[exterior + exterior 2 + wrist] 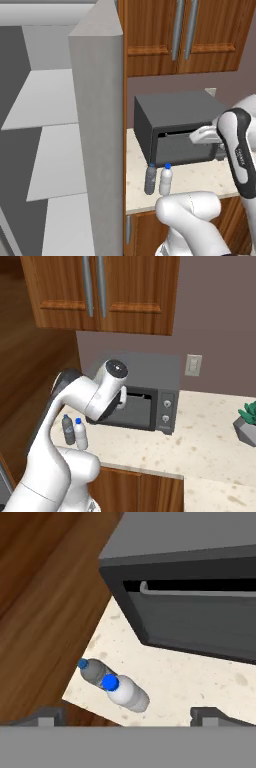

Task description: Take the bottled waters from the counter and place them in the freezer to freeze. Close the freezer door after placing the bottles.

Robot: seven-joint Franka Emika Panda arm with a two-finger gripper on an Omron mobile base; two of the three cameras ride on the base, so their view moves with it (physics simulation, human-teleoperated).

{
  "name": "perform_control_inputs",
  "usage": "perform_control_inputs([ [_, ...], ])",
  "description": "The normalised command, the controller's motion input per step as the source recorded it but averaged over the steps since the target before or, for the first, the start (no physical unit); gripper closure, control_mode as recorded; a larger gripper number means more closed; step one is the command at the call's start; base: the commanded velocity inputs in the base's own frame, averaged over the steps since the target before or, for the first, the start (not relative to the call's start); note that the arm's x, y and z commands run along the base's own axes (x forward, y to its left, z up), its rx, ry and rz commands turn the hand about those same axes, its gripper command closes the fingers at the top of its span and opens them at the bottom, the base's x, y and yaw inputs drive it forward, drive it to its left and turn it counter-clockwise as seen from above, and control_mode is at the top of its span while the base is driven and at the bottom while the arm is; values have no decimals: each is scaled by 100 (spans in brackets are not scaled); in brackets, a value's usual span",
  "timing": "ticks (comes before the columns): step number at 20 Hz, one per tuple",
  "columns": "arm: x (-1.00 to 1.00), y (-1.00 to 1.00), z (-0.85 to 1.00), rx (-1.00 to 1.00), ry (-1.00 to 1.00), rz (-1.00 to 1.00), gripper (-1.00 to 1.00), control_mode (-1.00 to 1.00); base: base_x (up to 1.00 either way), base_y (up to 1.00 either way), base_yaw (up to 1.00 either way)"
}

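Bottles stand upright side by side, a small gap between them, near the front corner of the beige bench (200, 181): the smoky grey bottle (150, 179) next to the freezer (50, 150) wall, the whitish bottle (166, 180) just beside it. The white arm bends at the elbow above the bench, its wrist held in front of the dark microwave (175, 127). In the hand view the pincer (129, 716) hangs over the two bottles, released, its tips spread wide apart and gripping nothing.
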Motion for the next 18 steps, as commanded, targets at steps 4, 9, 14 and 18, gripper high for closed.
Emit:
perform_control_inputs([
  [4,0,-34,-37,38,-2,37,-100,-100,0,0,0],
  [9,0,-1,-36,11,-11,37,-100,-100,0,0,0],
  [14,1,17,-34,-1,-8,26,-100,-100,0,0,0],
  [18,1,1,-35,0,-16,23,-100,-100,0,0,0],
])
